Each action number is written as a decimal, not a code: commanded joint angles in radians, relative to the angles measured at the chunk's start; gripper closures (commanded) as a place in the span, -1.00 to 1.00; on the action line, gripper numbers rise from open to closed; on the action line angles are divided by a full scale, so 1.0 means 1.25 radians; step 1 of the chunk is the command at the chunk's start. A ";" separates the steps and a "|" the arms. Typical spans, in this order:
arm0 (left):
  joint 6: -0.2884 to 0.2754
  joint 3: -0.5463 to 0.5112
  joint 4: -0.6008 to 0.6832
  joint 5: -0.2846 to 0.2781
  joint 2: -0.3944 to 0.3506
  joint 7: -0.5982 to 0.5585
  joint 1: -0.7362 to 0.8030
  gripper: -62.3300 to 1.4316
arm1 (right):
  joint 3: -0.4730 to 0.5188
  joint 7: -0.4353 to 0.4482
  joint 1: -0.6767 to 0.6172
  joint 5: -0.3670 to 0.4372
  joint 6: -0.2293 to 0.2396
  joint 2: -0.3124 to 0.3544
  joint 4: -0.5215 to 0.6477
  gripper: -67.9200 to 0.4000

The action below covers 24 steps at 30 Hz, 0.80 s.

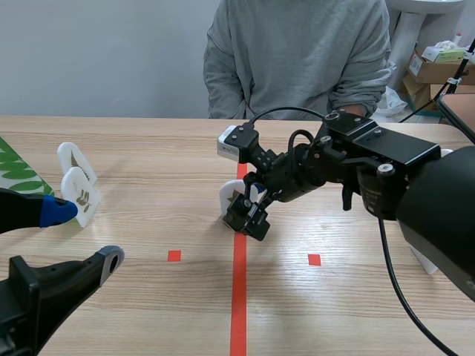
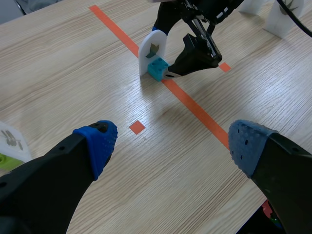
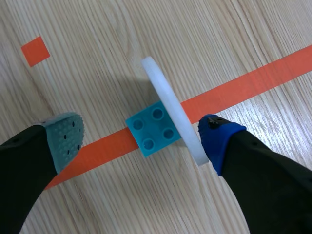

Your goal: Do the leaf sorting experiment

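Note:
A white leaf card [image 1: 230,196] stands upright in a teal brick [image 3: 153,129] on the orange-red tape line at mid-table. My right gripper [image 1: 249,215], reaching in from the right, hangs over it, open. The card [image 3: 170,109] and brick lie between its fingers; the blue pad [image 3: 217,139] is right at the card's edge and the grey-green pad [image 3: 63,139] is well clear of the brick. My left gripper [image 2: 173,146] is open and holds nothing, raised well above the table at the near left, with the leaf card [image 2: 153,51] and the right gripper [image 2: 195,48] well ahead of it.
Two more white leaf cards [image 1: 74,159] [image 1: 80,194] stand at the left beside a green leaf sheet [image 1: 15,170]. A person in a grey sweater [image 1: 297,52] sits across the table. White stands [image 2: 280,19] are at the far right.

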 commanded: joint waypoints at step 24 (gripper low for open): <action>0.002 -0.001 0.001 -0.008 0.004 -0.008 0.004 -0.59 | 0.002 0.083 0.005 0.008 -0.005 0.032 0.023 0.75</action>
